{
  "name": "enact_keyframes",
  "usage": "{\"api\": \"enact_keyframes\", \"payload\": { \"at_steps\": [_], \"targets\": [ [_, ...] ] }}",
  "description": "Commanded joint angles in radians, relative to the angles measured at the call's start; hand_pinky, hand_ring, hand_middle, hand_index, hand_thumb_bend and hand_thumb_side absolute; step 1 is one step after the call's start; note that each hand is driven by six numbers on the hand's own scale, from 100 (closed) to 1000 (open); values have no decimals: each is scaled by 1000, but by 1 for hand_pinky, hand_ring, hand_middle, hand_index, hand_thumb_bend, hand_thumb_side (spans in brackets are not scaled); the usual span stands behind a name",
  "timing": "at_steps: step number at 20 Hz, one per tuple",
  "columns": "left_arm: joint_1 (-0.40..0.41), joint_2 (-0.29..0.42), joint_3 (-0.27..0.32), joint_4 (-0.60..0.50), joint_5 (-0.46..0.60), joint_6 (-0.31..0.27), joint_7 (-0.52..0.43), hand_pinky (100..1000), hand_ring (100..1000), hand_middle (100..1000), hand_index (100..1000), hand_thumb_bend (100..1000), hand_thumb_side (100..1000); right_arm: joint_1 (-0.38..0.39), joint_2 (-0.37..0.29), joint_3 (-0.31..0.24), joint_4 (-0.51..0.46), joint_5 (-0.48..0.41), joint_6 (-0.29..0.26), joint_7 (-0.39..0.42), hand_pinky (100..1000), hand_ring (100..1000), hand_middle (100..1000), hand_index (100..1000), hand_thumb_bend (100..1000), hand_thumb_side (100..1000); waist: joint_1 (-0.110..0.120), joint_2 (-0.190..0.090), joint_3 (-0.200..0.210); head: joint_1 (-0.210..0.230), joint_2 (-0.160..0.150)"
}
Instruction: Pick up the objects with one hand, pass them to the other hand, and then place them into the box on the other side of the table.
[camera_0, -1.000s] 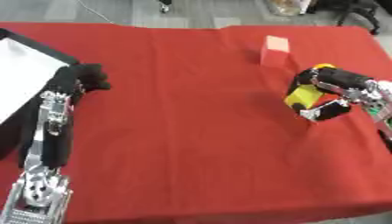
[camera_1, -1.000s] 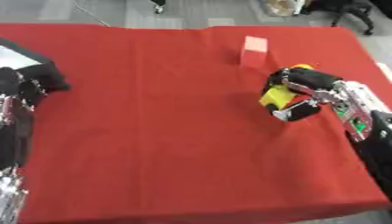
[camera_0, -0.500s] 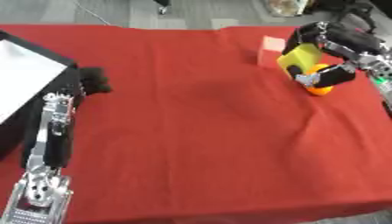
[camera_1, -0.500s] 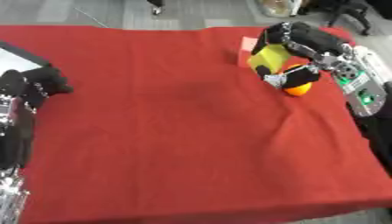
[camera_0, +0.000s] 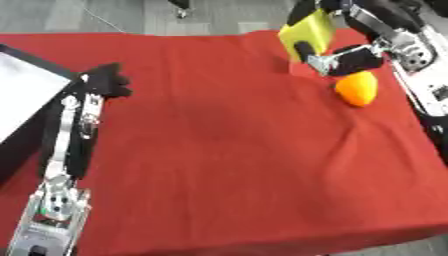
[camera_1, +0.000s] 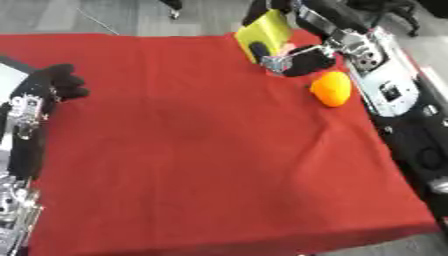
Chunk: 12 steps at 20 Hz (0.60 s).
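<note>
My right hand (camera_0: 352, 59) is raised over the far right of the table, its fingers curled on a yellow-green block (camera_0: 308, 30) that tilts in the grip. An orange rounded thing (camera_0: 357, 89) lies on the red cloth just below and right of that hand, apart from it. My left hand (camera_0: 108, 84) is held above the cloth at the left, black, fingers relaxed, holding nothing. Beside it, at the left edge, stands the box (camera_0: 39, 62), with a black rim and a white inside.
The red cloth (camera_0: 227, 150) covers the whole table; its right edge runs close to the orange thing. My right forearm (camera_0: 411, 50) reaches along that edge. My left forearm (camera_0: 66, 145) lies along the left side. Grey floor shows beyond the far edge.
My right hand has lifted from the cloth and moved toward the far edge with the yellow-green block. The orange thing that was under it now lies free. The pink block now shows only in part, behind the yellow-green block.
</note>
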Motion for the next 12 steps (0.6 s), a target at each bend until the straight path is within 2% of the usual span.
{"api": "enact_keyframes", "payload": {
  "at_steps": [1, 2, 3, 5, 7, 10, 12],
  "targets": [
    [-60, 10, -42, 25, -82, -25, -4, 758, 647, 646, 840, 222, 941, -28, 57, -5, -34, -50, 46, 1, 249, 190, 235, 337, 100, 286, 1, -20, -5, -4, -2],
    [-81, 4, -56, 37, -97, -30, -9, 759, 652, 651, 849, 247, 934, -29, 81, -5, -36, -58, 61, -2, 248, 189, 234, 335, 100, 325, 1, -19, -8, -3, -2],
    [-100, -4, -70, 50, -105, -34, -15, 759, 652, 652, 850, 251, 933, -31, 103, -4, -38, -66, 76, -5, 248, 189, 234, 335, 100, 328, 0, -18, -10, -2, -2],
    [-139, -19, -96, 73, -102, -42, -35, 759, 654, 657, 859, 315, 930, -32, 142, -1, -43, -79, 97, -4, 249, 190, 235, 335, 100, 362, 0, -15, -14, 2, -2],
    [-175, -36, -120, 95, -78, -44, -67, 762, 658, 663, 868, 372, 947, -34, 173, 4, -51, -86, 111, 3, 250, 191, 235, 335, 100, 380, 0, -13, -18, 4, -2],
    [-219, -54, -147, 120, -17, -37, -140, 774, 680, 687, 879, 518, 987, -31, 204, 11, -59, -96, 124, 18, 250, 190, 235, 335, 100, 400, 3, -9, -21, 7, -9],
    [-244, -61, -159, 126, 13, -27, -195, 779, 685, 693, 881, 568, 954, -27, 217, 16, -62, -101, 129, 30, 252, 190, 235, 336, 100, 419, 5, -7, -22, 8, -12]
  ]
}}
